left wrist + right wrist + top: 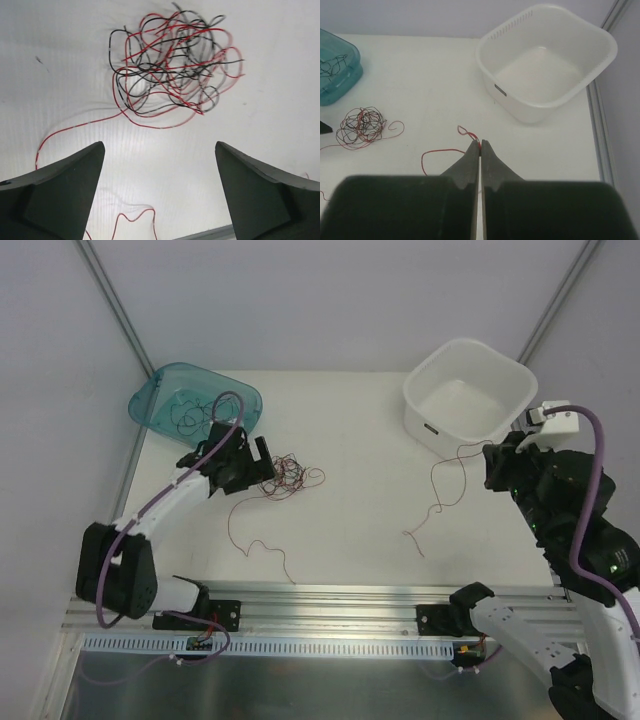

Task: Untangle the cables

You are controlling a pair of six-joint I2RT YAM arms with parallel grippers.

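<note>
The cables are a fist-sized ball of thin red and black wire (288,477) on the white table, also in the left wrist view (172,65) and small in the right wrist view (361,126). My left gripper (262,468) is open and empty just left of the ball, its jaws wide apart (160,147) short of it. My right gripper (492,455) is shut on one red wire strand (438,502) at its tips (480,142). The strand hangs from the tips and trails down-left onto the table (436,151).
A teal bin (160,390) at the back left holds a few wire strands. A white basket (512,390) stands at the back right, close behind my right gripper. A loose red strand (255,535) trails from the ball toward the front edge rail (320,605).
</note>
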